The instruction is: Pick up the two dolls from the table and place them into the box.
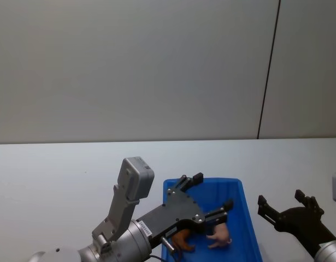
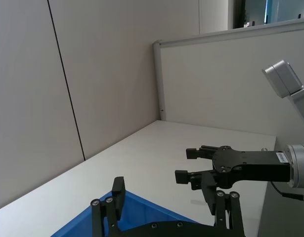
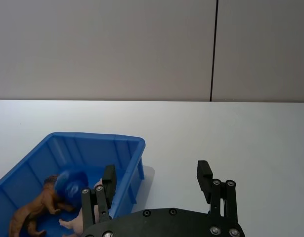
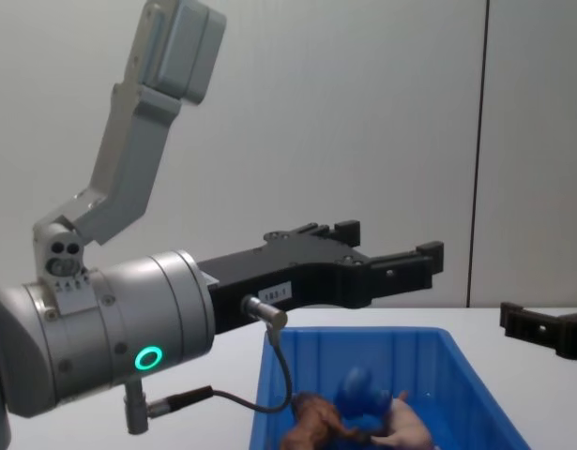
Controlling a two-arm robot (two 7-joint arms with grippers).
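The blue box (image 1: 248,224) stands on the white table (image 1: 58,180) just in front of me. Inside it lie a brown four-legged doll (image 3: 35,210), a blue round-headed doll (image 3: 67,185) and a pale pink doll (image 1: 219,237), close together. My left gripper (image 1: 213,191) hovers open above the box with nothing between its fingers; the chest view shows this left gripper (image 4: 391,242) well above the dolls. To the right of the box, over bare table, my right gripper (image 1: 280,199) is open and holds nothing.
White tabletop (image 3: 231,133) stretches wide around the box, bounded by a grey partition wall (image 1: 157,65) behind. The left arm's grey wrist and camera housing (image 4: 171,47) stand tall left of the box.
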